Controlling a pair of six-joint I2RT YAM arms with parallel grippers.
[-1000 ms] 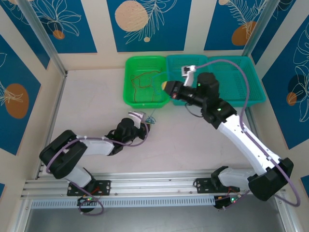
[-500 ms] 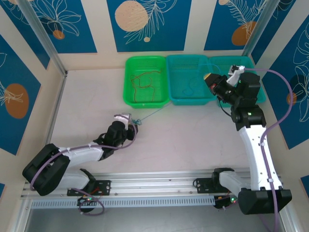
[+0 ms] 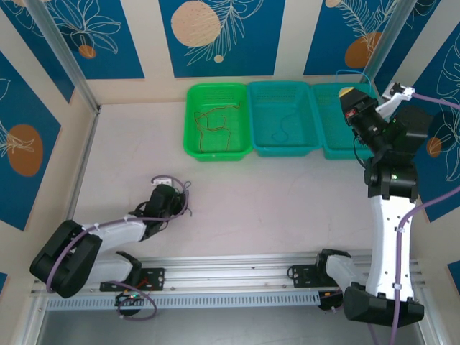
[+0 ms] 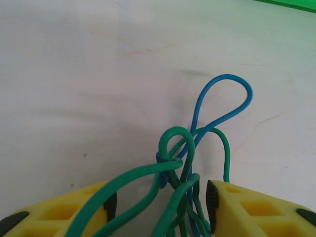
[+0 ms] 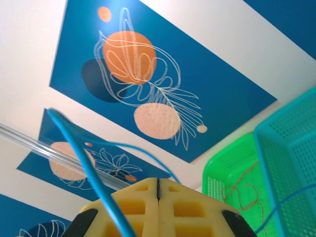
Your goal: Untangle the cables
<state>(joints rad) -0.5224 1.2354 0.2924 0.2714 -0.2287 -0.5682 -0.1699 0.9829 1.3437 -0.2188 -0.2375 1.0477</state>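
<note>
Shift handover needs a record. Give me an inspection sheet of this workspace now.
Surface: white table, faint marks.
Job's things: red-brown cable in green basket; thin cable in middle teal basket; green-and-blue tangle at left pincer.
Clutter: nothing seen.
Grippers: left pincer open around tangle; right pincer shut on blue cable.
Cables: purple arm cables along both arms.
Surroundings: blue leaf-print walls; rail at near edge.

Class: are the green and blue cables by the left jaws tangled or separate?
Tangled: the green cable loops around the blue cable between the parted jaws of the left gripper.
</note>
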